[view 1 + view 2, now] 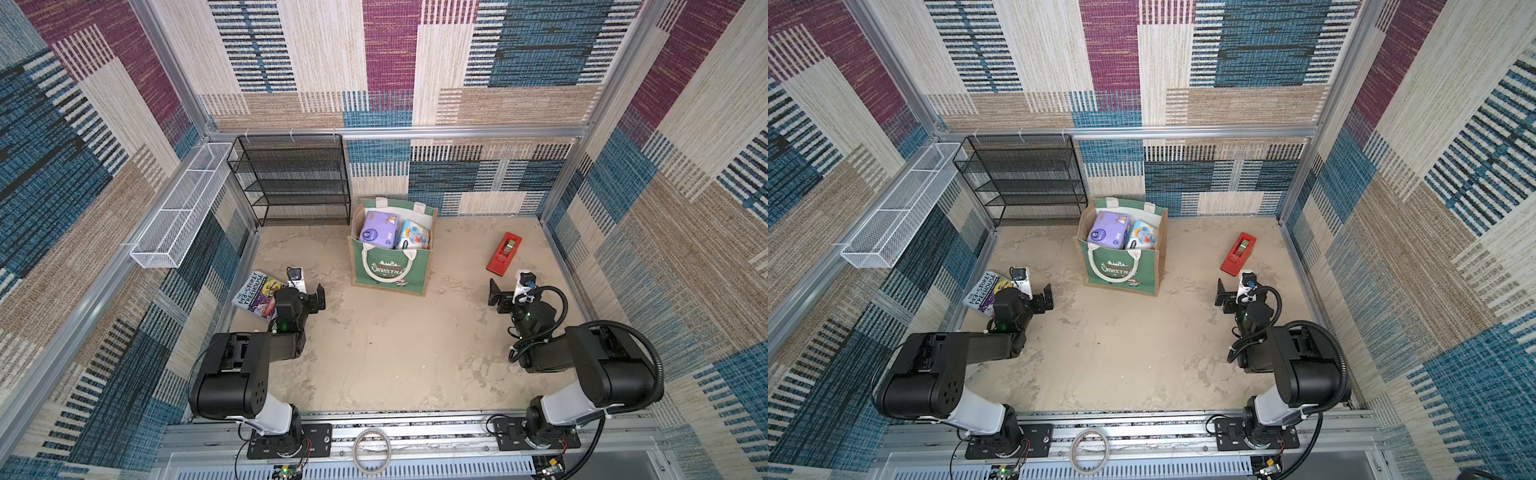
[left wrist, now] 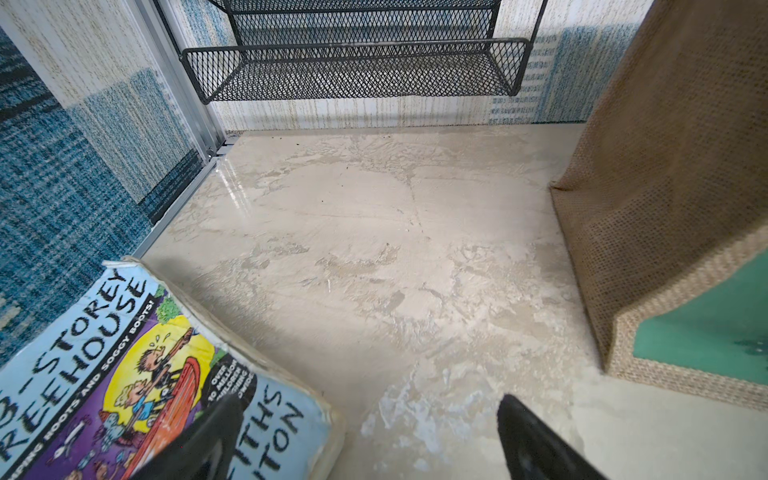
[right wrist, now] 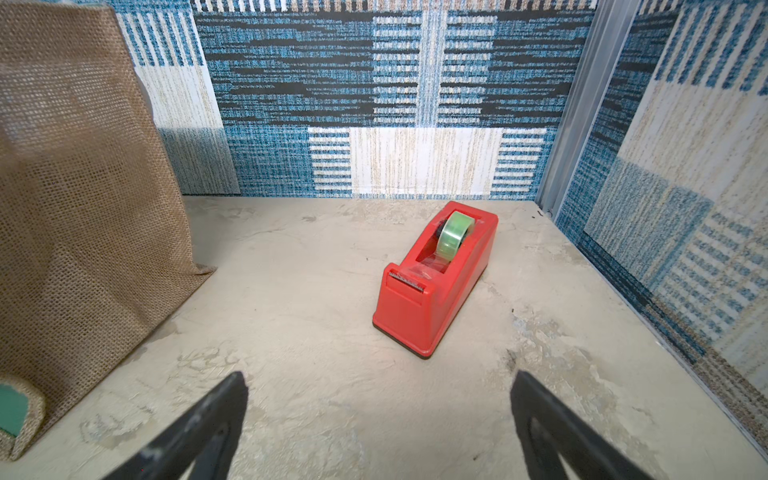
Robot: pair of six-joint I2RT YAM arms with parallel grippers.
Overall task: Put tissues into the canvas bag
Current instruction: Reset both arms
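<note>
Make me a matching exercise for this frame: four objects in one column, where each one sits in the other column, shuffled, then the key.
Things:
1. lilac tissue pack
2. Treehouse book
3. red tape dispenser
4. black mesh shelf

Places:
A. just ahead of the open right gripper
B. inside the canvas bag
C. against the back wall
D. beside the open left gripper, partly behind one finger in the left wrist view

Pairs: 1-B, 2-D, 3-A, 4-C
</note>
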